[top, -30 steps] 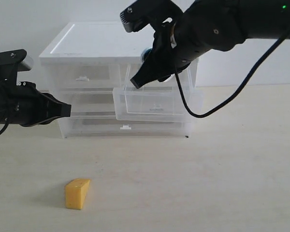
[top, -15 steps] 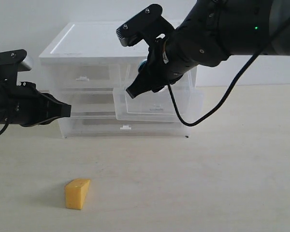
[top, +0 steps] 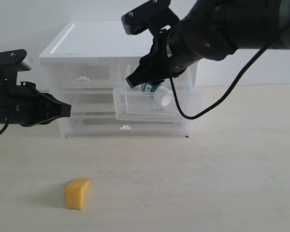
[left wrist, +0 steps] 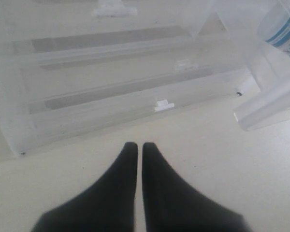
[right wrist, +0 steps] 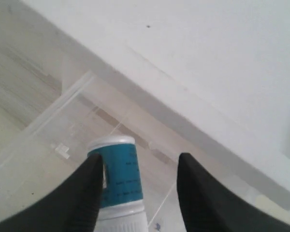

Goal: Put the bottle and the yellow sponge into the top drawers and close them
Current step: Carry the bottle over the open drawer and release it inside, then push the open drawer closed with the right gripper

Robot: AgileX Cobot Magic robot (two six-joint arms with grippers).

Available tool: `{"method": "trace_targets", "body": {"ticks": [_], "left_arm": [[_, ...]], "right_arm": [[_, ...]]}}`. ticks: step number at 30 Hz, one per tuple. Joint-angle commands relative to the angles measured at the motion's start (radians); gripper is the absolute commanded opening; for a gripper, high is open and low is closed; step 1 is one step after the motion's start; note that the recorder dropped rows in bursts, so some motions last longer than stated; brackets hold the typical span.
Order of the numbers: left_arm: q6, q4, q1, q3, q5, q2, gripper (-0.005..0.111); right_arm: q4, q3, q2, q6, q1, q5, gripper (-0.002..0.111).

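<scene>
The bottle (top: 155, 92) lies tilted inside the pulled-out right top drawer (top: 135, 107), cap toward the front. My right gripper (top: 134, 82) hangs open just above the drawer's back. In the right wrist view the bottle (right wrist: 117, 179) sits beside one finger (right wrist: 89, 193), and the other finger stands well off it. The left top drawer (top: 82, 77) is shut. On the table in front lies the yellow sponge (top: 77, 193). My left gripper (top: 67, 110) hovers shut and empty left of the chest, its fingertips (left wrist: 136, 145) pointing at the chest's base. The bottle's label (left wrist: 286, 30) shows through the drawer wall.
The white-topped chest (top: 96, 41) stands at the back of a pale wooden table (top: 222, 169), with two full-width drawers below; the lowest has a tab handle (top: 126, 127). The open drawer sticks out toward the front.
My right gripper has opened and let the bottle go; the bottle has dropped into the open right top drawer. The left arm and the sponge have not moved.
</scene>
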Motion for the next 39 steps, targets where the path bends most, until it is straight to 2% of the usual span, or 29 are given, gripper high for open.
{"method": "trace_targets", "body": {"ticks": [1,6,16,19,24,31,39], "left_arm": [[0.007,-0.006,0.001,0.003,0.006,-0.012,0.004],[0.007,-0.006,0.001,0.003,0.006,-0.012,0.004],[0.011,-0.006,0.001,0.003,0.019,-0.012,0.004],[0.013,-0.006,0.001,0.003,0.02,-0.012,0.004],[0.013,-0.006,0.001,0.005,0.021,-0.012,0.004],[0.013,-0.006,0.001,0.005,0.029,-0.012,0.004],[0.013,-0.006,0.001,0.005,0.029,-0.012,0.004]], "right_arm": [[0.065,-0.015,-0.099,0.032,-0.006,0.084,0.043],[0.217,-0.015,-0.178,0.107,-0.006,0.227,0.043],[0.387,-0.005,-0.233,0.086,0.0,0.496,0.043],[0.459,0.04,-0.233,0.068,0.032,0.475,0.043],[0.46,0.13,-0.231,0.08,0.095,0.374,0.043],[0.35,0.189,-0.206,0.205,0.094,0.294,0.043],[0.33,0.224,-0.161,0.208,0.094,0.169,0.043]]}}
